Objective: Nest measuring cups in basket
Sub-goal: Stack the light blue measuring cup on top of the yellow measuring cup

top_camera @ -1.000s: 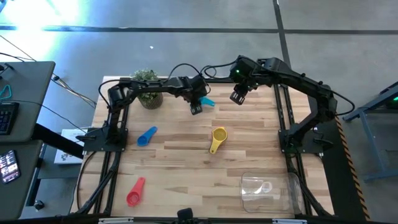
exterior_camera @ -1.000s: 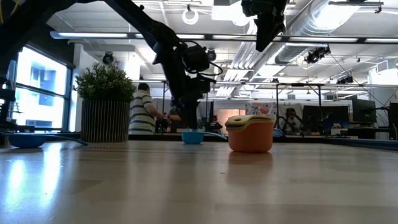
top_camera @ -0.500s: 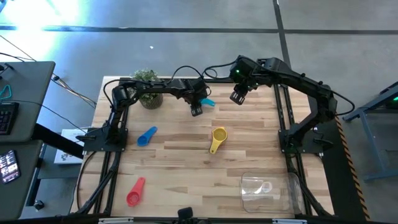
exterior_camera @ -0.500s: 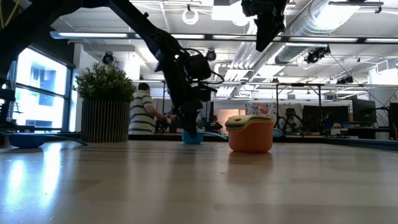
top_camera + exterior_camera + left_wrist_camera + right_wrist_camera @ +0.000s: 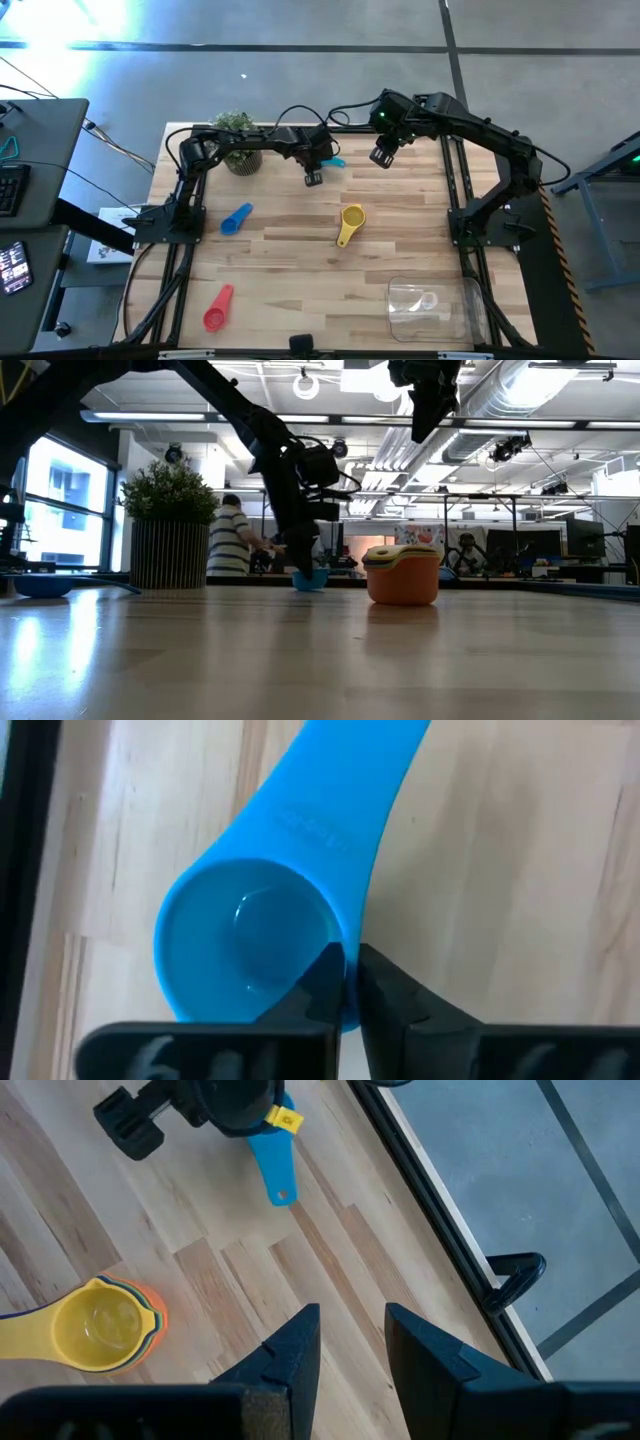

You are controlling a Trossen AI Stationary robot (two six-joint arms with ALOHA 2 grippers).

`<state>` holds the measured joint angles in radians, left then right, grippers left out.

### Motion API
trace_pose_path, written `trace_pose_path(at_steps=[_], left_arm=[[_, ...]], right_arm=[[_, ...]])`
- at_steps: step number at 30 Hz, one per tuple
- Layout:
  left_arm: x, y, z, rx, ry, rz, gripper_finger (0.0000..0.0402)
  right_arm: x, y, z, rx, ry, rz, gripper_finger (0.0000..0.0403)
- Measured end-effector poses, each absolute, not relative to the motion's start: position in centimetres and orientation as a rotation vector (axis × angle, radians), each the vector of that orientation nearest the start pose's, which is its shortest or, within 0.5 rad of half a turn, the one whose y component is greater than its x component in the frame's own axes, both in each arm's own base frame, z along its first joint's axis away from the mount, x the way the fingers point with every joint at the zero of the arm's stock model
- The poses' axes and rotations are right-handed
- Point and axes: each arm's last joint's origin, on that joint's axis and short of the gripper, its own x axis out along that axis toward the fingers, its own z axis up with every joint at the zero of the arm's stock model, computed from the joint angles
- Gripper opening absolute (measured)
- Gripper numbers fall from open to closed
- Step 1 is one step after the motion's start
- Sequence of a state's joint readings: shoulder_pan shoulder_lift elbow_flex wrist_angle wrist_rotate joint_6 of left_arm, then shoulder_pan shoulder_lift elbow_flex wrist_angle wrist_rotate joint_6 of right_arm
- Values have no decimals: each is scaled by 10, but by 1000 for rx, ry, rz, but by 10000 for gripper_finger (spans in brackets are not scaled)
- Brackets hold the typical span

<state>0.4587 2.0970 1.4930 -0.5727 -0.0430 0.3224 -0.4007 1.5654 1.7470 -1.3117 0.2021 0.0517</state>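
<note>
Fingers of the left gripper (image 5: 348, 982) are pinched together on the rim of the teal cup (image 5: 262, 920), which lies on the surface (image 5: 300, 240) near its far edge, just beside the plant (image 5: 236, 140). In the left wrist view the rim sits between the two dark tips, with the cup's handle running away from them. The right gripper (image 5: 382, 156) hangs above the surface near the far edge, its fingers a little apart and holding nothing. A yellow cup (image 5: 350, 222) sits mid-surface, nested on an orange one. The blue cup (image 5: 236, 219) lies toward the left side and the red cup (image 5: 218, 308) near the front left corner. The basket (image 5: 430, 308) stands at the front right with nothing inside. A person (image 5: 228, 540) shows in the room beyond.
</note>
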Motion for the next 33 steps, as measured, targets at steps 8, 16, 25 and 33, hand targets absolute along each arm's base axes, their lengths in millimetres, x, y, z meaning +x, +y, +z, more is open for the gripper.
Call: trace_pose_path(at_steps=[8, 16, 25, 33], left_arm=[[383, 172, 159, 96, 1240, 171, 6], [386, 128, 196, 400, 1234, 21, 7], [387, 81, 237, 706, 1110, -174, 9], [387, 43, 253, 971, 966, -440, 9]], right_arm=[[264, -118, 384, 154, 1128, -563, 105], [266, -119, 385, 222, 1087, -611, 105], [257, -117, 401, 395, 894, -804, 105], [245, -114, 422, 478, 670, -930, 105]])
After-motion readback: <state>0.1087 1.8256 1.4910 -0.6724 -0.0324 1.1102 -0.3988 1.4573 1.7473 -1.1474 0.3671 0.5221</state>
